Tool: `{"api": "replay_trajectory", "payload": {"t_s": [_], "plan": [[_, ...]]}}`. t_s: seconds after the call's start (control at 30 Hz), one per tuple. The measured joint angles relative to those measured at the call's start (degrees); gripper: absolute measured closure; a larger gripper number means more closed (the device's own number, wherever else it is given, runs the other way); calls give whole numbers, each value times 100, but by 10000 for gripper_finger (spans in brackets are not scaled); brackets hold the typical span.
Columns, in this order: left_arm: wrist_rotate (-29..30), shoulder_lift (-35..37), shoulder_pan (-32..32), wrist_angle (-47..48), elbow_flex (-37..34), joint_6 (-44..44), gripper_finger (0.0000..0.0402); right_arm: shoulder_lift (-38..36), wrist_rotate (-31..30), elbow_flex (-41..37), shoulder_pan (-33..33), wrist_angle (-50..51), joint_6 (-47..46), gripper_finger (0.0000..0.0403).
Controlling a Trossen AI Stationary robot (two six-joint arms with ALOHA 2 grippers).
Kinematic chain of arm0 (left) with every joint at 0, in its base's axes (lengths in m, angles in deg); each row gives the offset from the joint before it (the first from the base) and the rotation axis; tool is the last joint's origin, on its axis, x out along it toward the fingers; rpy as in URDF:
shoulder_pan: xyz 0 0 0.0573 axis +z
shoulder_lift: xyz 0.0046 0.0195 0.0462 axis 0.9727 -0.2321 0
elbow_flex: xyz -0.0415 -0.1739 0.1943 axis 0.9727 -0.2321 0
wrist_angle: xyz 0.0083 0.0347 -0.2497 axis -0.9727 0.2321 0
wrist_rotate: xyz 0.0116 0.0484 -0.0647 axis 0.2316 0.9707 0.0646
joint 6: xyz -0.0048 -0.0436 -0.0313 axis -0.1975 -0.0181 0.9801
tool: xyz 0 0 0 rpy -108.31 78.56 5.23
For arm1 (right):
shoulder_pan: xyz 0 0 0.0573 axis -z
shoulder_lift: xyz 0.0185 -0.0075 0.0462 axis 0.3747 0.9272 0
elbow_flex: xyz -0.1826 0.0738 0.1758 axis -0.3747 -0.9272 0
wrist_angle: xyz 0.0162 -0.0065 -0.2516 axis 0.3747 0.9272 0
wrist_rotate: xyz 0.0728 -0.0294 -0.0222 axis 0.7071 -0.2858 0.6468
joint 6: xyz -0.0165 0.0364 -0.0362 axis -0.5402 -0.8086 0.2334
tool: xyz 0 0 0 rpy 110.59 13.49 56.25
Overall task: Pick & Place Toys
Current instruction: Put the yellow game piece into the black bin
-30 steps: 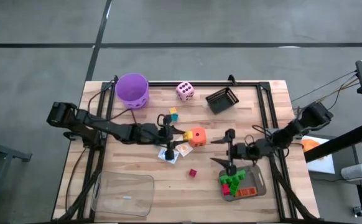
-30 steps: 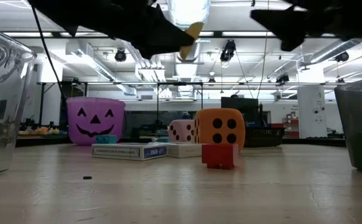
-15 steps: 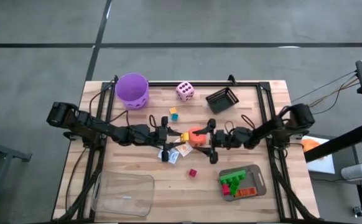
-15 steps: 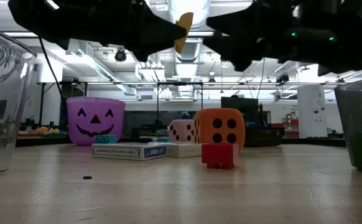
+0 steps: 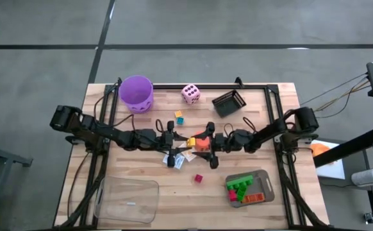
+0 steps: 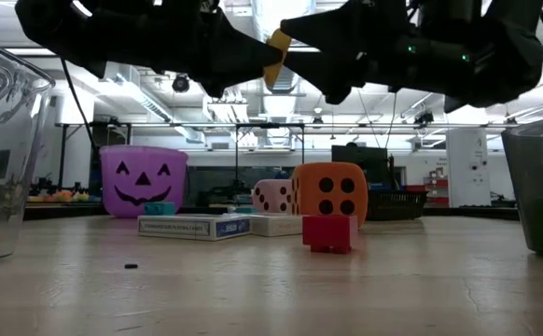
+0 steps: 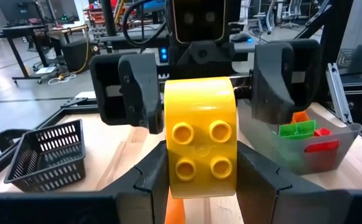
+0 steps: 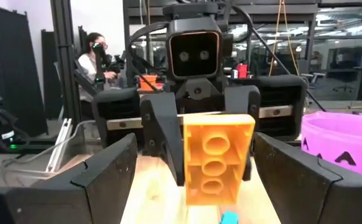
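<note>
A yellow brick (image 7: 199, 137) hangs above the table's middle with my left gripper (image 5: 186, 141) shut on it, over the orange dotted die (image 6: 329, 193). My right gripper (image 5: 208, 145) faces it from the table's right, open. Its two fingers stand on either side of the brick's far end without touching it. On the table lie a red brick (image 5: 198, 178), white-blue card packs (image 6: 197, 227), a pink die (image 5: 190, 94) and two small bricks (image 5: 179, 116). The grey tray (image 5: 266, 189) at the near right holds green and red bricks. My left gripper pinches the yellow brick by two opposite sides (image 7: 168, 168) between its two fingers (image 7: 145, 186). The fingers lie about level and come from the table's left. The brick is lifted clear, studded face toward my left wrist, hollow underside (image 8: 215, 155) toward the right gripper.
A purple bucket (image 5: 136, 92) stands at the far left and a black mesh basket (image 5: 229, 102) at the far right. A clear plastic container (image 5: 127, 200) lies at the near left. A black frame runs along the table's edges.
My right gripper has swung from over the grey tray toward the table's left and a little farther back. It has come up to the yellow brick and stayed open. My left gripper has kept its hold, and the brick stays lifted.
</note>
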Motion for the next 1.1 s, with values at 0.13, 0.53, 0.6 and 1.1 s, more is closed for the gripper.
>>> {"api": "replay_trajectory", "payload": {"t_s": [0.13,0.53,0.6,1.1], "plan": [[2,0,2,-1,1,0,266,-93,25,130,2,206,33,88],[-23,-2,-1,23,-5,2,266,-109,61,695,2,1280,83,146],[-38,-2,-2,25,-9,2,266,-109,81,695,2,1295,103,180],[-127,2,-2,67,-14,-114,266,-109,349,688,9,1292,232,270]]}}
